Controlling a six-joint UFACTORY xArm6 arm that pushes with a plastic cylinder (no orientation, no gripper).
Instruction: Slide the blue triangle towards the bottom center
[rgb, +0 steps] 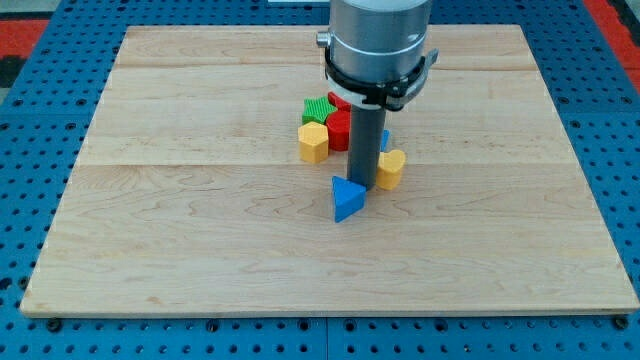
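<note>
The blue triangle lies on the wooden board, a little below the board's middle. My tip touches the board right at the triangle's upper right edge, between it and a yellow block. The rod rises from there and hides part of the cluster behind it.
A cluster sits just above the tip: a yellow hexagonal block, a green block, red blocks and a sliver of another blue block behind the rod. The arm's wide grey body hangs over the board's top centre.
</note>
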